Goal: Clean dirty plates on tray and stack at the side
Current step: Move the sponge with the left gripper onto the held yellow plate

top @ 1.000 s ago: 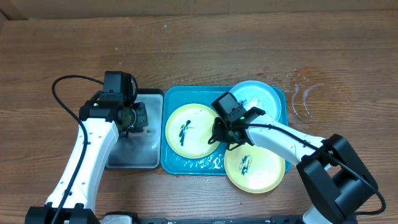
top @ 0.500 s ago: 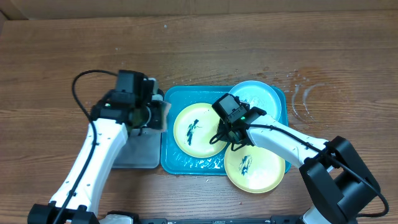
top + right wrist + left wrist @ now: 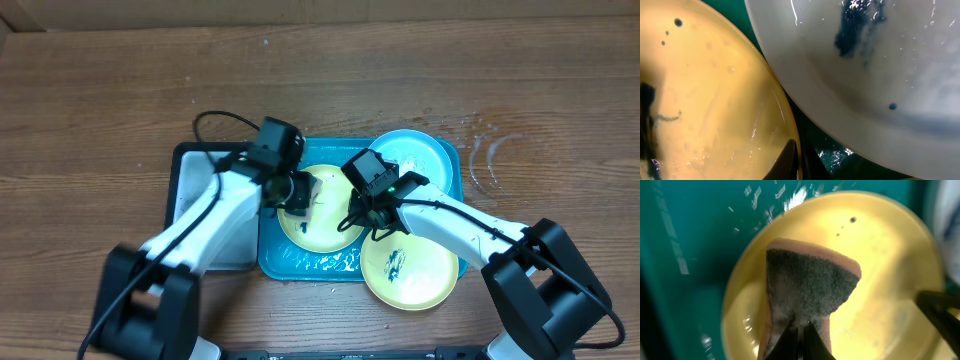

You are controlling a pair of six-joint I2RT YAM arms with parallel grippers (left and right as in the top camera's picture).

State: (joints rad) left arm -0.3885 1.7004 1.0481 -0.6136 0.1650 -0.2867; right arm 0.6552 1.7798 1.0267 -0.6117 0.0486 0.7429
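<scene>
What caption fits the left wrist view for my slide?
Left hand, shut on a sponge, over a yellow-green plate in the teal tray.

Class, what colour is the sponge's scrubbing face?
Dark grey, backed by orange-pink sponge; clearest in the left wrist view.

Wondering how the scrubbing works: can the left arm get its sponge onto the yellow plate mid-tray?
Probably yes. The left pincer holds the sponge right over the yellow plate, nothing between; the right pincer only grips its rim.
</scene>
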